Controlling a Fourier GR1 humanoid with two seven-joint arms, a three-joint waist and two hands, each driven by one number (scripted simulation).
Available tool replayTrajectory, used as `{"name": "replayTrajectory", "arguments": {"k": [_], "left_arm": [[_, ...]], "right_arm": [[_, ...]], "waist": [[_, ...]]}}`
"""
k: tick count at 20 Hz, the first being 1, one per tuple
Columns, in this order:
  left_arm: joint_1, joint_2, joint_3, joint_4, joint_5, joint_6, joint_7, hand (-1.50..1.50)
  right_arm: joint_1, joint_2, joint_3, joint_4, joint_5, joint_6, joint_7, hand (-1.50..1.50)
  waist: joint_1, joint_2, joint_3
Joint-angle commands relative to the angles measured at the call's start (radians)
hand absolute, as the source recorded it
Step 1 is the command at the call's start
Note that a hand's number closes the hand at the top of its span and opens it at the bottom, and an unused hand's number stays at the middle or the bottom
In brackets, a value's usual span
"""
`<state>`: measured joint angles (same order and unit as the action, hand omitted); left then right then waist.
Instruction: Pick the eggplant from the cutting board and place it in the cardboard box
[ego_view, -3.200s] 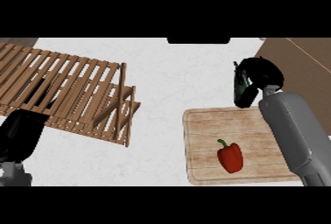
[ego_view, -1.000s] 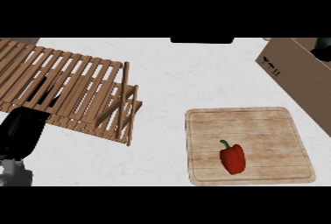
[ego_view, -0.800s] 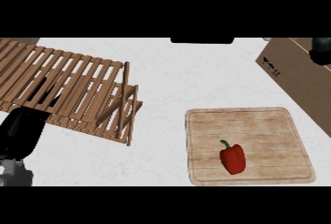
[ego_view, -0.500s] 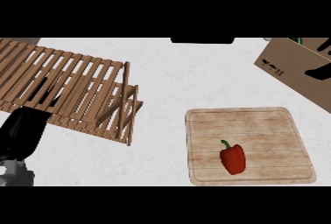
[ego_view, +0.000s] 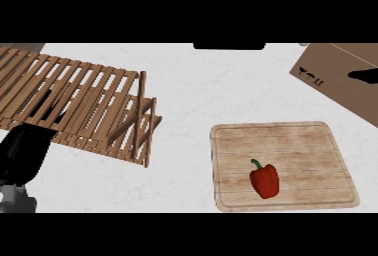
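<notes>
Looking down from head view: red pepper (ego_view: 265, 181) on cutting board (ego_view: 282, 165), no eggplant anywhere. Cardboard box (ego_view: 341, 75) top right. Left hand (ego_view: 23, 155) dark at lower left, finger state unreadable, holding nothing visible. Right hand just a black tip at right edge. Risk: grabbing pepper instead, wrong item boxed.

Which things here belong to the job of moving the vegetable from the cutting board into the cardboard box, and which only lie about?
For the job:
red pepper (no eggplant shows)
cutting board
cardboard box

Lying about:
wooden slatted rack
white counter
</notes>
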<state>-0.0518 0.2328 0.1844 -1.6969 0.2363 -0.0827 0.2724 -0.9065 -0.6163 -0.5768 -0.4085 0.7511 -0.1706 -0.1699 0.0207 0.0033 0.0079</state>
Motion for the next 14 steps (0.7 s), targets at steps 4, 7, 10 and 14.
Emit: {"name": "replayTrajectory", "arguments": {"k": [4, 7, 10, 14], "left_arm": [[0.011, 0.028, 0.037, 0.047, 0.047, -0.043, 0.02, 0.0], [0.011, 0.007, 0.012, 0.015, 0.019, -0.015, 0.034, 0.0], [-0.009, 0.001, 0.008, 0.057, -0.007, -0.005, 0.012, 0.0], [0.015, -0.016, -0.011, 0.03, -0.042, 0.017, 0.018, 0.0]], "right_arm": [[0.006, -0.075, -0.181, 0.01, -0.201, 0.032, -0.066, -1.5], [0.045, -0.156, -0.219, 0.036, -0.243, 0.074, -0.116, -1.5], [0.059, -0.198, -0.263, 0.069, -0.299, 0.128, -0.118, -1.5], [0.153, -0.246, -0.275, 0.077, -0.343, 0.214, -0.179, -1.5]], "waist": [[-0.007, 0.004, -0.006], [-0.004, 0.005, -0.006], [-0.006, 0.006, -0.006], [-0.012, 0.002, -0.006]]}}
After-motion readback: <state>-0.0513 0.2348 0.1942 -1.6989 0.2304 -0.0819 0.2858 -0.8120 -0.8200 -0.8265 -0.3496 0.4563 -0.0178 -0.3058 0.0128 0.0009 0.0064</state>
